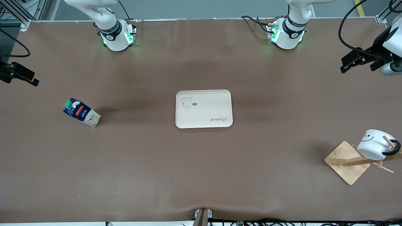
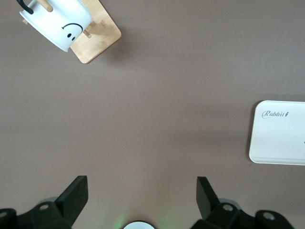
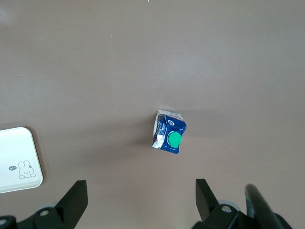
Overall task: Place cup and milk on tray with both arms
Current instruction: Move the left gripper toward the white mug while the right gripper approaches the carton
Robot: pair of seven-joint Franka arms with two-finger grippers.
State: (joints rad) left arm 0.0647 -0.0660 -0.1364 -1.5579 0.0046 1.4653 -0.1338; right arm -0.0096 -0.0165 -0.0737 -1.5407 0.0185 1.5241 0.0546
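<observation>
Both tools hang wide open and empty, the left tool high above bare table and the right tool over the upright milk toward the right arm's end. Lifting the cup could snag its handle on a peg and drag the bamboo rack, which stands well apart from the empty tray.

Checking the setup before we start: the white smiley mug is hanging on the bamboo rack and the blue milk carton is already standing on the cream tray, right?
Not quite. The white smiley mug does hang on the bamboo rack, but the dark blue milk carton with the green cap stands on the brown table, toward the right arm's end, apart from the cream rectangular tray. The front view shows this.
</observation>
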